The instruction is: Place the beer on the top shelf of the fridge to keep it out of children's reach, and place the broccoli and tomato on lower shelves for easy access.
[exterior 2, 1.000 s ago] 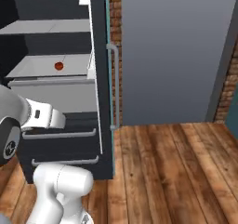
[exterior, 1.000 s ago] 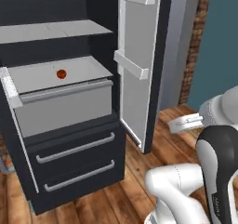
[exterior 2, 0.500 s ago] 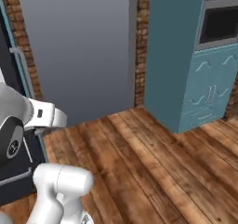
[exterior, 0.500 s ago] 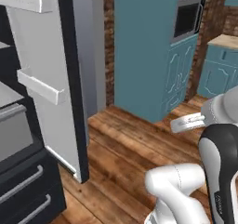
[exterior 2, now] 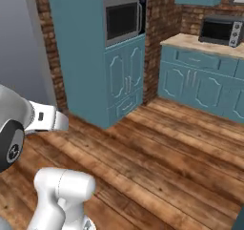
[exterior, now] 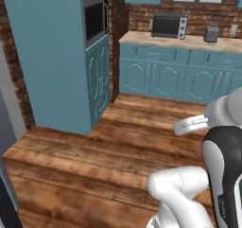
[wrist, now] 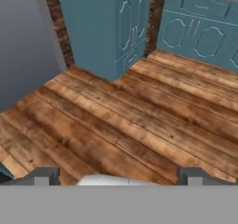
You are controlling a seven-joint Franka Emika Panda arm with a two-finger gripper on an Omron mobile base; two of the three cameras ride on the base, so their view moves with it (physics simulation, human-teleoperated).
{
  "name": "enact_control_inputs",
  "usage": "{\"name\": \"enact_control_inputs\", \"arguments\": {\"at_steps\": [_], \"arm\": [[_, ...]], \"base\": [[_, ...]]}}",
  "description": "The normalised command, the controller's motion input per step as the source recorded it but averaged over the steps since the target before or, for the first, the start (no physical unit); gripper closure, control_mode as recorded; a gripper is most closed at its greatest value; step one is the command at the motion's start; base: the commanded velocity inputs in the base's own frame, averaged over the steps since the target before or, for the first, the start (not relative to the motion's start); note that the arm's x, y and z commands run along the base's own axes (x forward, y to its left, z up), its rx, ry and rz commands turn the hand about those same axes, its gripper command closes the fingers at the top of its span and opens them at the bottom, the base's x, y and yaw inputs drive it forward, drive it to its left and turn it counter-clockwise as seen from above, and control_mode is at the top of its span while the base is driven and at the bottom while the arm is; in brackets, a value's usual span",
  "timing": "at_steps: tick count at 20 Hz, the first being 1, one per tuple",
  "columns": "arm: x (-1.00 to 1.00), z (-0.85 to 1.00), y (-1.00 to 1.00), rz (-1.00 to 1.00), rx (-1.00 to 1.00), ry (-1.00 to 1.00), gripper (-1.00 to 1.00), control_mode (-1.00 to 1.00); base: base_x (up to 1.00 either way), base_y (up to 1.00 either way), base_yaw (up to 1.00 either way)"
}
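Where the hand view looks floorward, claw (wrist: 118,176) seemingly agape, empty.

The floor (exterior: 85,170) is rough-grained wooden planking with dark knots; the teal cabinets (exterior: 156,75) look smooth, matt painted; the wall (exterior 2: 162,19) is rough red brick; the countertop (exterior: 189,41) is pale and matt; the toaster oven (exterior: 168,25) is metallic with dark glossy glass.

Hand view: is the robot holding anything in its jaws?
No, nothing. The gripper is open, with just the wooden floor and a white part of the robot's own arm showing between its jaws.
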Motion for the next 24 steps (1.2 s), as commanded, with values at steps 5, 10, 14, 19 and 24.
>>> {"name": "enact_control_inputs", "arguments": {"at_steps": [5,10,14,19,24], "arm": [[0.0,0.0,0.0,0.0,0.0,0.0,-1.0,1.0],[0.0,0.0,0.0,0.0,0.0,0.0,-1.0,1.0],[0.0,0.0,0.0,0.0,0.0,0.0,-1.0,1.0],[0.0,0.0,0.0,0.0,0.0,0.0,-1.0,1.0],[0.0,0.0,0.0,0.0,0.0,0.0,-1.0,1.0]], "base": [[0.31,-0.38,-0.65],[0.49,-0.08,-0.52],[0.76,0.01,-0.36],[0.91,0.03,-0.31],[0.81,0.0,-0.38]]}}
